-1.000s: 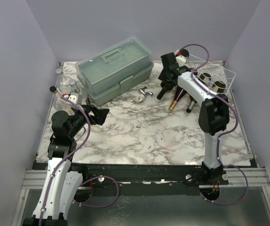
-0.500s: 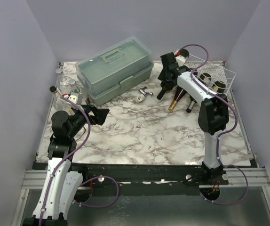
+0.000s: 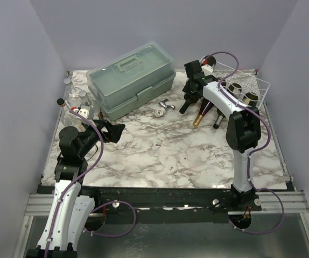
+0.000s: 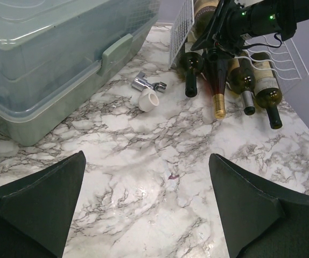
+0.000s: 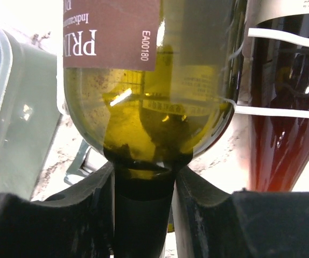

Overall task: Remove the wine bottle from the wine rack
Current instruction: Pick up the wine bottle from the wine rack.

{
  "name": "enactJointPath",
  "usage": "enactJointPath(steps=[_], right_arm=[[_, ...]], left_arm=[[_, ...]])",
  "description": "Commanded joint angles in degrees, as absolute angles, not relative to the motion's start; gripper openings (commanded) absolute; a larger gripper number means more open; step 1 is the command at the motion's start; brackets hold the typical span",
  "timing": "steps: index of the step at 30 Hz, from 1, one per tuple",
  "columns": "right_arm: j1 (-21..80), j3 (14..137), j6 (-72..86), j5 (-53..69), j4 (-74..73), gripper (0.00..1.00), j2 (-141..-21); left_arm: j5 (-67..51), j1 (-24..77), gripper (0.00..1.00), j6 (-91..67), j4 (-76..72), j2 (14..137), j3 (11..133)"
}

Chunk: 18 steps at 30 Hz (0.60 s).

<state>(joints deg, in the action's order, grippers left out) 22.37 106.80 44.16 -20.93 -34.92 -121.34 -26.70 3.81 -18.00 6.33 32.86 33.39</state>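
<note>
The white wire wine rack [image 3: 250, 81] stands at the back right and holds several bottles with their necks pointing down onto the marble. My right gripper [image 3: 191, 95] is shut on the neck of the leftmost wine bottle [image 5: 144, 107], an olive-green one with a maroon label; the fingers [image 5: 200, 204] press both sides of its dark neck. The same wine bottle [image 4: 191, 63] shows in the left wrist view, its neck held above the table. My left gripper [image 4: 146, 207] is open and empty above the marble at the front left [image 3: 114, 130].
A pale green toolbox [image 3: 131, 79] sits at the back left. A small metal fitting with a white cap [image 3: 164, 107] lies between toolbox and rack. Jars and small items [image 3: 74, 99] stand along the left edge. A dark red bottle [image 5: 283, 107] lies beside the gripped one.
The right gripper has edged slightly along the bottle neck; the bottle and the left arm have not visibly moved.
</note>
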Motion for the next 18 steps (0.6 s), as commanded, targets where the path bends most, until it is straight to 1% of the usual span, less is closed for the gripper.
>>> enactJointPath(steps=[1,4,6,12,18], right_arm=[[22.0,108.4,44.9,-20.2,-35.9,0.33,-122.4],[22.0,108.0,45.0,-19.9,-35.7,0.16,-122.1],[22.0,107.8,45.1,-19.8,-35.7,0.01,-121.7],[21.6,107.3,44.8,-20.6,-34.9,0.0,-119.4],[21.5,104.3,43.9,-21.7,-30.9,0.0,-114.2]], left_arm=[[-26.5,3.5,0.99,-17.3,7.3,32.8,35.3],[-26.5,3.5,0.99,-17.3,7.3,32.8,35.3],[-26.5,3.5,0.99,-17.2,7.4,32.9,35.3],[-26.5,3.5,0.99,-17.3,7.4,32.9,35.4],[-26.6,3.5,0.99,-17.3,7.4,32.7,35.4]])
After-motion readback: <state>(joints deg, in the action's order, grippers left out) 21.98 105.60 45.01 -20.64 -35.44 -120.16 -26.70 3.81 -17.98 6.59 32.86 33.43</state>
